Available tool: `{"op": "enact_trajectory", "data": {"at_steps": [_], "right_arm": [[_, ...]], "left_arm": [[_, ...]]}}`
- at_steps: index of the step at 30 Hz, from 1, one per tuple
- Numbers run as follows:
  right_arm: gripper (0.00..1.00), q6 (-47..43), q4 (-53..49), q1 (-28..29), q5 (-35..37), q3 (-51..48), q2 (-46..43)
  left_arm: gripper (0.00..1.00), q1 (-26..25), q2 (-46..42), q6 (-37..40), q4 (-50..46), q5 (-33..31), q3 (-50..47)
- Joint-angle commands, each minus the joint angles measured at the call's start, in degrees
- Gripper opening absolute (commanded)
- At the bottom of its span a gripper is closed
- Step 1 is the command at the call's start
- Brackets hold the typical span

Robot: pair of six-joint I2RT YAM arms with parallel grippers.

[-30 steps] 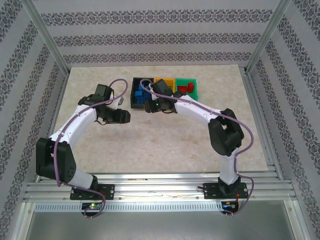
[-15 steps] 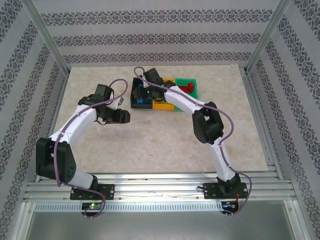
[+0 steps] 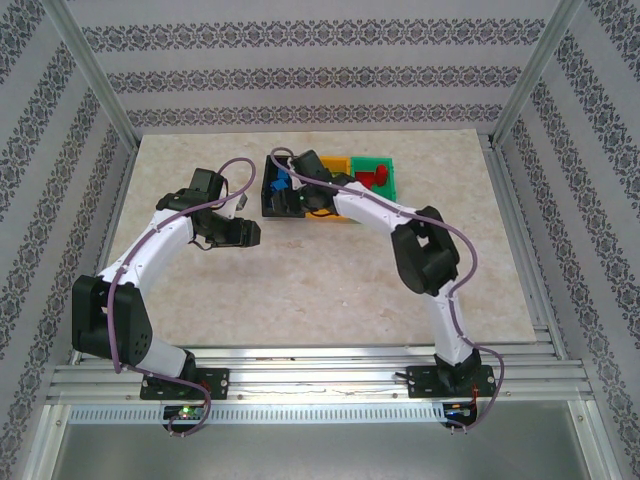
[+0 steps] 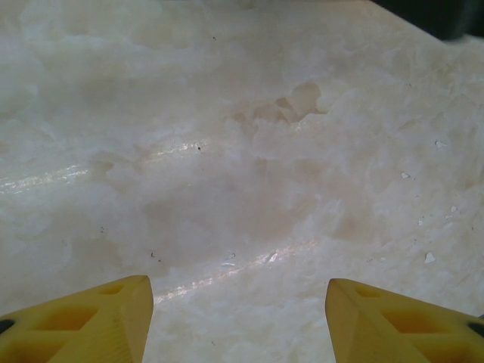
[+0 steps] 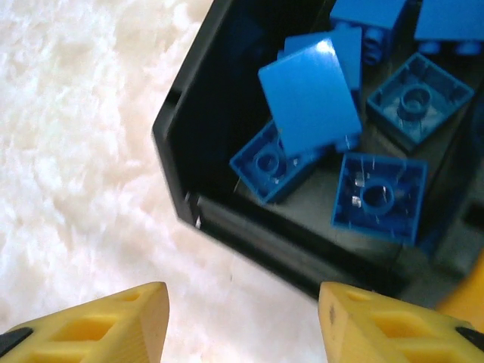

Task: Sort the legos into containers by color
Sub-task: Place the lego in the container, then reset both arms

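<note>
A pale marbled tabletop (image 3: 300, 290) lies behind aluminium rails (image 3: 320, 372), with patterned striped wallpaper (image 3: 320, 75) on the surrounding walls.

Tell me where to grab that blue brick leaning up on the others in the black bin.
Take the leaning blue brick by its two long side edges, coming down from above into the black bin. Its smooth broad face is turned up and tilted, so a pinch across that face would likely slip, and its lower end rests among other blue bricks, leaving the sides freer.
</note>
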Motion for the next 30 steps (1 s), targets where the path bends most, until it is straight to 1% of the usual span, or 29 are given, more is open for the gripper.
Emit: {"op": "enact_trajectory", "data": {"at_steps": [1, 5, 12, 17, 20, 21, 25, 26, 27, 28, 29, 30], "right_arm": [[0.56, -1.29, 3.63, 0.58, 2.76, -5.77, -8.23], [0.56, -2.40, 5.91, 0.79, 5.28, -15.29, -16.67], [0.56, -4.94, 7.04, 0.89, 9.90, -32.79, -32.19], [0.57, -7.09, 7.22, 0.13, 15.78, -45.38, -46.09], [0.60, -8.85, 6.87, -2.06, 19.81, -51.96, -55.68], [0.63, -9.31, 6.87, -3.33, 21.22, -53.88, -59.27], [0.73, -11.67, 7.96, -10.06, 25.25, -60.76, -71.43], [0.80, -13.29, 9.72, -11.92, 27.17, -63.05, -74.31], [0.89, -13.68, 12.05, -13.57, 30.70, -65.74, -76.72], [0.97, -13.68, 14.32, -14.74, 33.93, -68.42, -79.26], [0.98, -13.68, 18.68, -16.42, 37.78, -71.91, -81.53], [0.98, -13.68, 23.10, -18.22, 40.17, -75.46, -83.50]], "left_arm": [[0.62, 0.67, -0.83, 0.91, -0.90, 0.64, -0.74], [0.62, 0.71, -1.36, 0.91, -0.85, 0.58, -0.78], [0.62, 1.18, -4.31, 0.09, 0.18, -1.06, -1.30], [0.63, 2.48, -8.46, -3.48, 2.89, -1.93, -2.15], [0.64, 2.86, -13.17, -7.86, 8.39, -3.32, -4.94], [0.70, 3.04, -15.28, -9.79, 11.20, -4.37, -7.28], [0.80, 3.30, -23.36, -14.34, 21.61, -11.35, -16.28], [0.84, 3.30, -25.31, -14.19, 24.44, -13.55, -18.62], [0.85, 3.39, -27.18, -13.33, 27.72, -15.48, -21.30], [0.93, 3.39, -28.84, -12.52, 30.32, -17.29, -23.50], [1.00, 3.47, -30.78, -11.85, 33.23, -20.10, -26.14], [1.00, 3.48, -32.59, -11.43, 36.46, -22.98, -29.04]]}}
